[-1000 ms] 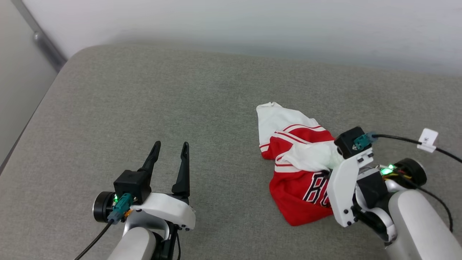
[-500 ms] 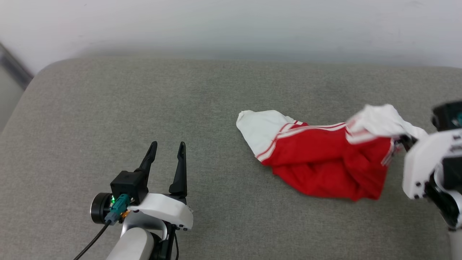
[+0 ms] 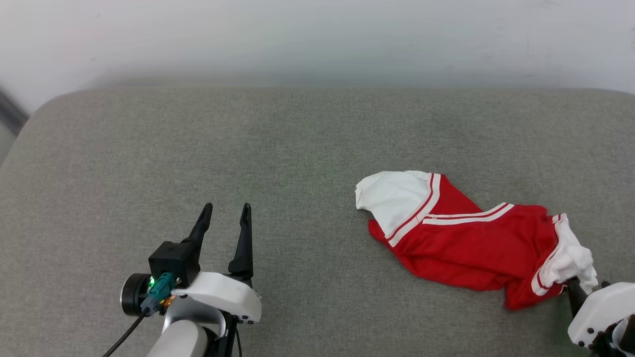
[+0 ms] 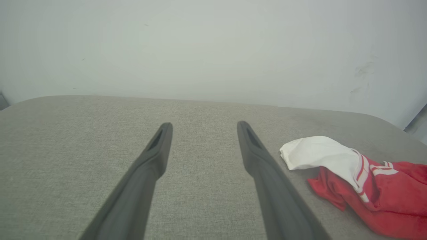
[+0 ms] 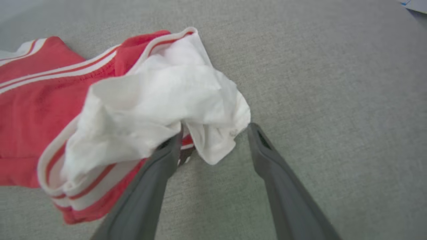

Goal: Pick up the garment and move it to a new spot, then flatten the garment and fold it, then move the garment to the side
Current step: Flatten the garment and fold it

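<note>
Right wrist view has the right pincer (image 5: 216,128) released, its two dark fingers spread wide. The bunched white sleeve (image 5: 160,96) of the garment (image 3: 471,248) drapes over one fingertip and hangs into the gap. The set-down at the new spot looks done, but that pincer is not clear of cloth. It would do best to back out low and straight along its own fingers, so the sleeve slides off rather than being dragged. Flattening probably needs both arms. The left pincer (image 3: 225,210) is also released, holds nothing, and hovers over the grey upholstered surface (image 3: 297,148) well apart from the shirt. It could take the other white sleeve (image 3: 392,198) while the right regrips its end, the two then pulling apart. The garment lies crumpled in a long ridge on the right half of the surface, sleeves at opposite ends. Its red body is folded over itself, the red-white striped trim (image 3: 466,217) runs across it, and no lettering faces up.
</note>
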Controlling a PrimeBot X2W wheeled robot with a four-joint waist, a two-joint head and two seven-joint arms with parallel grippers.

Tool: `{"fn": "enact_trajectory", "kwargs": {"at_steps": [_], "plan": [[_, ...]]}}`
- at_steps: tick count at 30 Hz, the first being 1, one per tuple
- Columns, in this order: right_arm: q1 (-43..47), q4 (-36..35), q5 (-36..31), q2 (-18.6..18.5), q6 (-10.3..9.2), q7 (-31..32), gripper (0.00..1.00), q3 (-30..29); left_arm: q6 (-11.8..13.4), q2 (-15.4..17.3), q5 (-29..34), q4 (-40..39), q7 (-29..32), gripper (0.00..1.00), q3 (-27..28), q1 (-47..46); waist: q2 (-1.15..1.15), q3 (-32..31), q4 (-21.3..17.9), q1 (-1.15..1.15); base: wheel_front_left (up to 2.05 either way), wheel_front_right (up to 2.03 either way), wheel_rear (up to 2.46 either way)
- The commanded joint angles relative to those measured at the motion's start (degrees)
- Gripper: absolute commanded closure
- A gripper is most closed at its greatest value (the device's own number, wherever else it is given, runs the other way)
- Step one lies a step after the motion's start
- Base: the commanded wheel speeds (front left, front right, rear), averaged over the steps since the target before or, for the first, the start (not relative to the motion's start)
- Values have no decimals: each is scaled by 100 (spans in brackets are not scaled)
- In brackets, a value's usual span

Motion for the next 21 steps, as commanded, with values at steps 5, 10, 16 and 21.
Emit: {"fn": "enact_trajectory", "kwargs": {"at_steps": [5, 10, 16, 21], "plan": [[137, -232, 23, 93, -3, -1044, 0, 55, 88, 77, -47, -28, 12, 0, 49, 200, 0, -153, -45, 0, 0, 0, 0], [317, -758, -163, 121, -2, -1884, 0, 304, 178, 135, -81, -69, 44, 0, 87, 404, 0, -334, -102, 0, 0, 0, 0], [584, -1289, -232, 124, -2, -2396, 0, 859, 257, 228, -96, -158, 135, 0, 82, 603, 0, -549, -149, 0, 0, 0, 0], [914, -1799, -193, 124, -3, -2390, 0, 1353, 304, 293, -92, -248, 227, 0, 66, 694, 0, -642, -213, 0, 0, 0, 0]]}}
